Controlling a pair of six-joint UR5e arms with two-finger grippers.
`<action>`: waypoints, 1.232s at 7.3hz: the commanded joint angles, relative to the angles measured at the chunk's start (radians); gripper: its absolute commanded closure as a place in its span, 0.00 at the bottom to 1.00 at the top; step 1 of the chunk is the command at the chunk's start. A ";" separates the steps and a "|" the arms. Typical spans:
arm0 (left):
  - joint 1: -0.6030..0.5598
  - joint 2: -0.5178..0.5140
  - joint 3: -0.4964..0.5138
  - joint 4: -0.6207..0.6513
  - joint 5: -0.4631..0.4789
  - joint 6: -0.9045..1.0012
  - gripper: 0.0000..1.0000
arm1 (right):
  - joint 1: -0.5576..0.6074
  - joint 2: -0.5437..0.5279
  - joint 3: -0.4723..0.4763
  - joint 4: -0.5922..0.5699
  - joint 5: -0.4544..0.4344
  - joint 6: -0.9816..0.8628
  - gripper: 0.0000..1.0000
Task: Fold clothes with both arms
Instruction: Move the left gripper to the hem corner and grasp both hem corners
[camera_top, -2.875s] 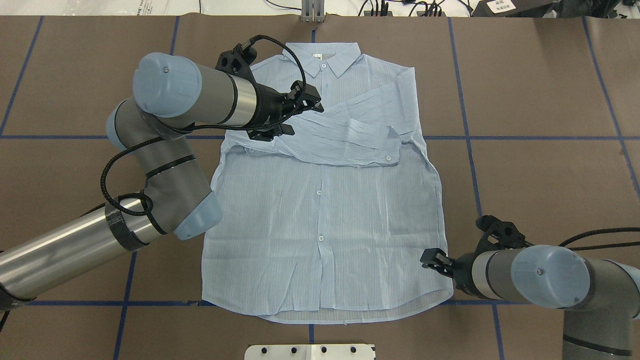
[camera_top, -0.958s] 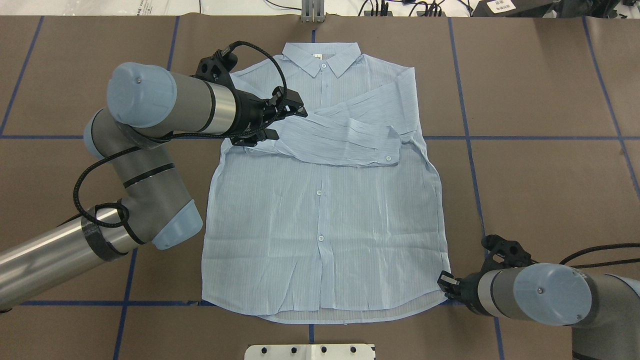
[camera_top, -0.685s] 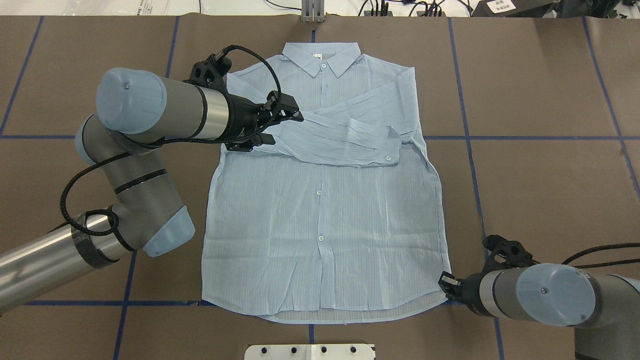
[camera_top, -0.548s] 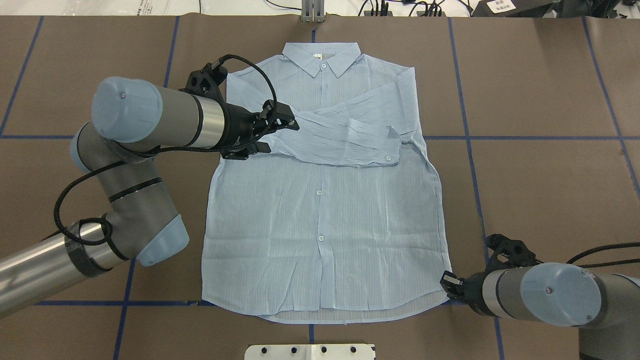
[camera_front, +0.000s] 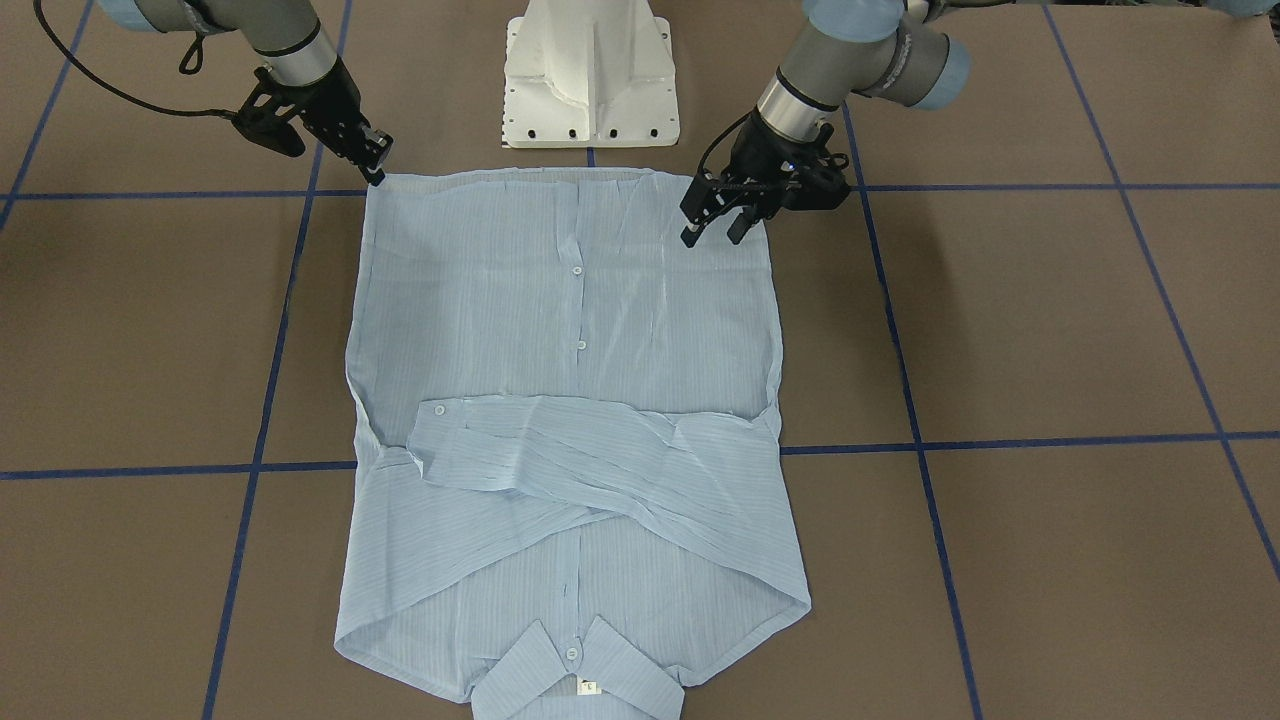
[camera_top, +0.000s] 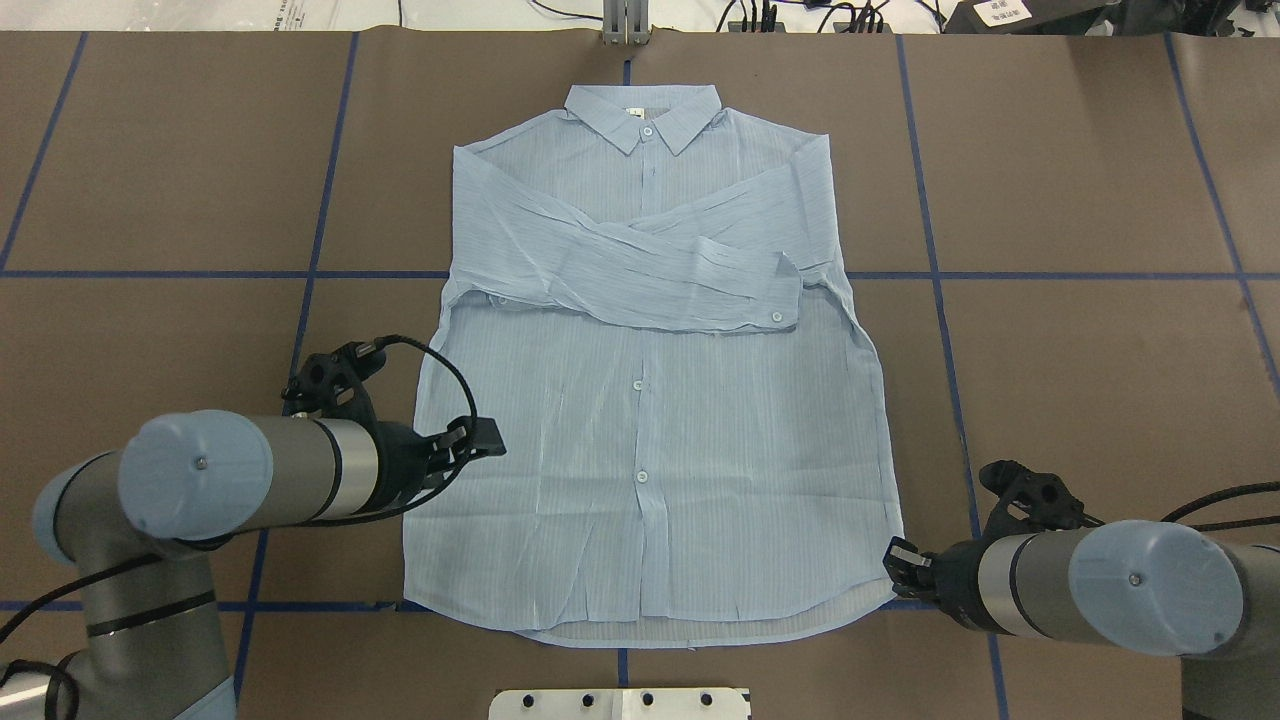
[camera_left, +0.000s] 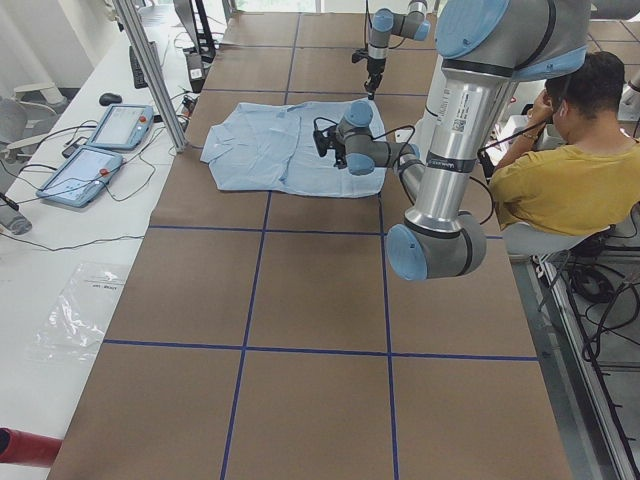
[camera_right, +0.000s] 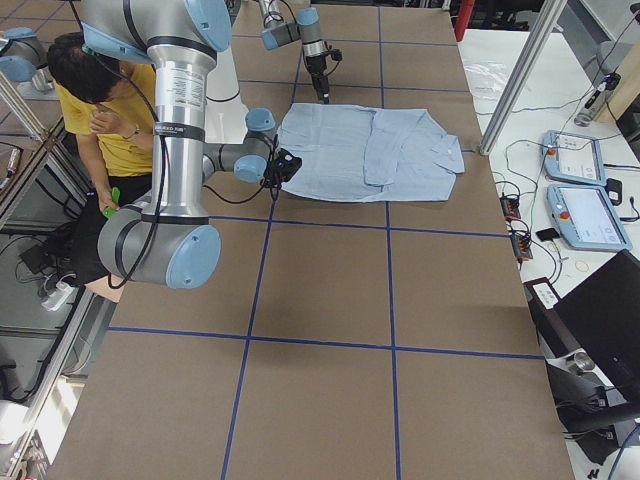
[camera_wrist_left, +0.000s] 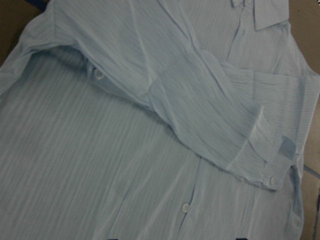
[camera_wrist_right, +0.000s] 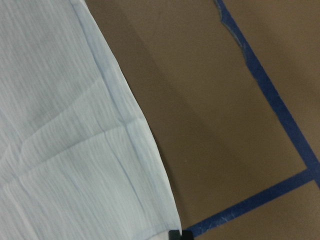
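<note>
Shirt (camera_top: 650, 450) flat on desk (camera_top: 1100, 350), sleeves crossed over chest. Likely limp, light, so best pinched at hem corners. Left fingers (camera_top: 486, 439) apart over side edge. Right fingers (camera_top: 903, 556) at hem corner, closed on it.

We see the pale-blue striped shirt (camera_top: 650, 420) lying flat, buttoned, collar at twelve o'clock, sleeves crossed over the chest; left arm (camera_top: 290, 482) at eight, right arm (camera_top: 1040, 592) at five.

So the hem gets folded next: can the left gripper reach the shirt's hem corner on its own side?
Probably yes: the left gripper hovers open over that side edge, and the hem corner lies flat and uncovered nearby.
</note>
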 joint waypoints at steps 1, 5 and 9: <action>0.083 0.086 -0.054 0.078 0.046 -0.004 0.21 | 0.009 0.009 0.005 0.001 0.007 -0.001 1.00; 0.178 0.107 -0.045 0.088 0.053 -0.068 0.33 | 0.009 0.009 -0.003 -0.001 0.010 -0.001 1.00; 0.198 0.107 -0.051 0.129 0.053 -0.090 0.33 | 0.006 0.012 -0.003 0.001 0.007 -0.001 1.00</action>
